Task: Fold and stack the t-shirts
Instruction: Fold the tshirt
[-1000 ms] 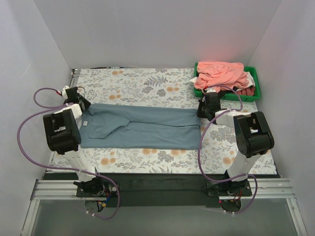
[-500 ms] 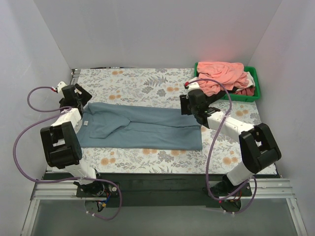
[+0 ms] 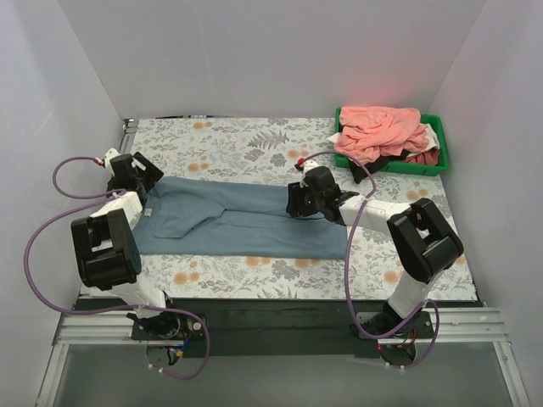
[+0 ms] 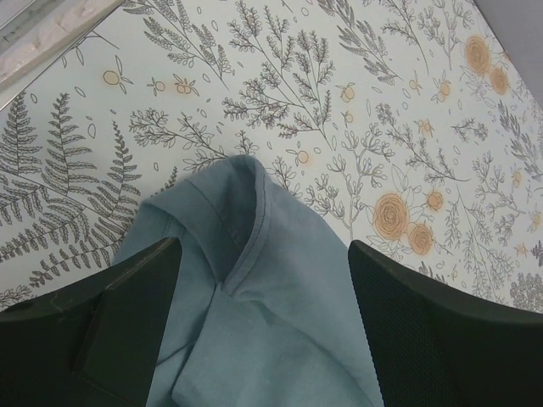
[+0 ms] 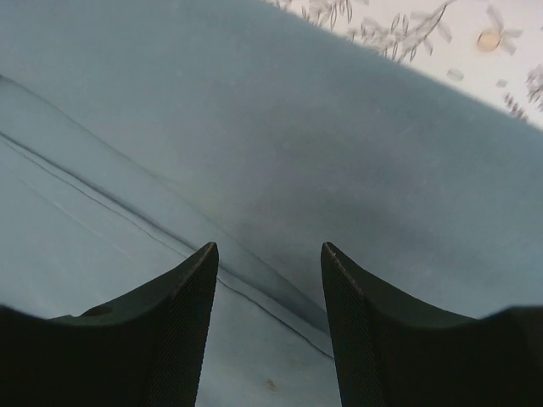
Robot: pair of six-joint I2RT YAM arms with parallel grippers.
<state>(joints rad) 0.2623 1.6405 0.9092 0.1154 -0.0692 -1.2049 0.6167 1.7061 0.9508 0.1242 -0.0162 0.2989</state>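
Note:
A large grey-blue t-shirt [image 3: 242, 219] lies spread along the floral table cover, folded lengthwise, collar end at the left. My left gripper [image 3: 144, 188] hangs open over that collar end; in the left wrist view the collar [image 4: 246, 222] shows between its wide-apart fingers [image 4: 424, 318], with nothing gripped. My right gripper [image 3: 294, 200] stands open over the shirt, right of the middle. Its fingers [image 5: 182, 297] straddle a fold line [image 5: 153, 229] in the blue cloth [image 5: 356, 144] without holding it. More t-shirts, salmon-pink [image 3: 383, 129] on top, are heaped in the green bin.
The green bin [image 3: 437, 166] sits at the table's back right corner, with white and dark red cloth at its right side. The floral cover [image 3: 246, 144] runs behind and in front of the shirt. White walls close in on three sides.
Both grippers have opened and let go of the blue shirt. The right arm has swung left from the shirt's right end toward its middle; the left one lifted slightly off the collar.

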